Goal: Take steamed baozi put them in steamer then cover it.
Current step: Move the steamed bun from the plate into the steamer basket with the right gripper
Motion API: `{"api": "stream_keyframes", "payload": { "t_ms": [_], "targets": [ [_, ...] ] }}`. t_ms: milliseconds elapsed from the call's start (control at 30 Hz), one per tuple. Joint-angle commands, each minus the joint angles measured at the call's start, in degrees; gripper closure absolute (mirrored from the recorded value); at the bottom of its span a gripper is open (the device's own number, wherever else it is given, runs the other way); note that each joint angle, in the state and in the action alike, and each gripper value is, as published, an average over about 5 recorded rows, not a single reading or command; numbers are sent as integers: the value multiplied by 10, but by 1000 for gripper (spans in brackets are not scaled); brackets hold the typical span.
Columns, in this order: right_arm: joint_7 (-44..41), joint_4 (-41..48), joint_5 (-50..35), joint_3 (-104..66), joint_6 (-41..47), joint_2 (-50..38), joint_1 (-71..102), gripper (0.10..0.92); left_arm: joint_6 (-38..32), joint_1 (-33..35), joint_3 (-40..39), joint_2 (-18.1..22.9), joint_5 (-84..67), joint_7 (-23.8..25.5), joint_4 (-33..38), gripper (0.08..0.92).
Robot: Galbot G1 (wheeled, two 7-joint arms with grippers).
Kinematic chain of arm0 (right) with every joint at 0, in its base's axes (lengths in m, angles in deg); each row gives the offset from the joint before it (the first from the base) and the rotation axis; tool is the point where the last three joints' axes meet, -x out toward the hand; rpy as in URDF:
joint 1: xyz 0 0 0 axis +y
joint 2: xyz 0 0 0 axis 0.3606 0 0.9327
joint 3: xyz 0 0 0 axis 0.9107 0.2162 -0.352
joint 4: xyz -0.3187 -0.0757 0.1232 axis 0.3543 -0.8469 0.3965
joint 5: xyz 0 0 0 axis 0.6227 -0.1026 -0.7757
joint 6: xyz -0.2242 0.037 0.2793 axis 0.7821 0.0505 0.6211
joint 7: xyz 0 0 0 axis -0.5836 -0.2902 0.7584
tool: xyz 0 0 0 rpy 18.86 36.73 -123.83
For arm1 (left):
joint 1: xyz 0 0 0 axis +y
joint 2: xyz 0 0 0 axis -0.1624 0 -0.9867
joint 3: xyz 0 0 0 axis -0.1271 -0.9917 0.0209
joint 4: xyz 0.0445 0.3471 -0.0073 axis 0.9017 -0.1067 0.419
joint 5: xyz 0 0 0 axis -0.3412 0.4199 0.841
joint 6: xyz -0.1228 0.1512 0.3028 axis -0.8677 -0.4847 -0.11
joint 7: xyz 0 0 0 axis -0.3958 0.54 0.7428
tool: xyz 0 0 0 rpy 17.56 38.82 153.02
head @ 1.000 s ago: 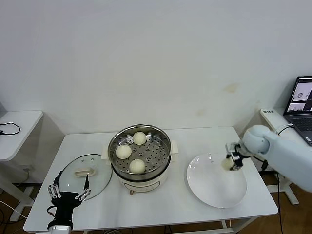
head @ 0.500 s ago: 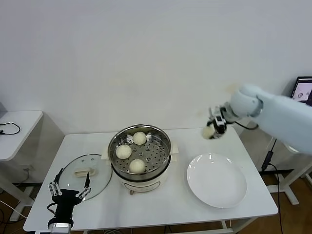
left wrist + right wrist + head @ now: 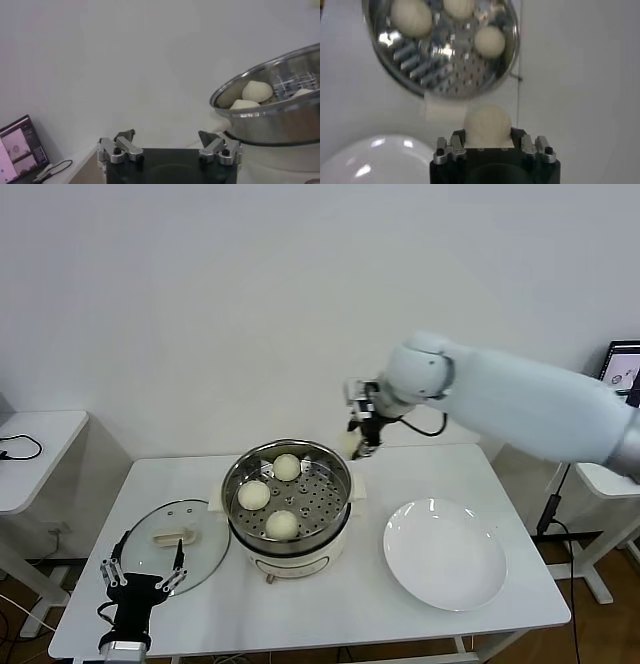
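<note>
Step in hand: carrying the last bun (image 3: 349, 443) to the steamer (image 3: 287, 492). My right tool (image 3: 361, 438) pinches it above the steamer's far right rim, over the counter (image 3: 360, 604). Three buns (image 3: 254, 495) already sit inside. Next, I judge: move over the bare right patch, lower, release.

My left tool (image 3: 140, 579) waits spread by the lid (image 3: 168, 542). The plate (image 3: 444, 554) lies well clear; nothing obstructs.

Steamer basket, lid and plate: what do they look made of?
Basket: polished steel, by its mirror shine and punched holes. Lid: clear glass, the table showing through, with what looks like a metal rim. Plate: glossy white, probably ceramic, possibly plastic.
</note>
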Motion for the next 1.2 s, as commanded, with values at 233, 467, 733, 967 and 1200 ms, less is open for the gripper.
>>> {"api": "stream_keyframes", "payload": {
  "t_ms": [233, 467, 733, 967, 1200],
  "targets": [
    [71, 56, -40, 21, 73, 135, 86, 448, -1, 2, 2, 4, -2, -1, 0, 177],
    [74, 69, -21, 24, 76, 135, 105, 448, -1, -2, 3, 4, -3, -1, -5, 177],
    [74, 80, -2, 23, 75, 135, 115, 448, -2, -7, 0, 5, -3, -2, -9, 177],
    [74, 81, 11, 18, 75, 132, 117, 442, -1, -8, 0, 6, -3, -1, -7, 177],
    [74, 65, 2, 12, 75, 114, 112, 415, -2, -7, 0, 6, -3, -2, -6, 177]
  ]
}}
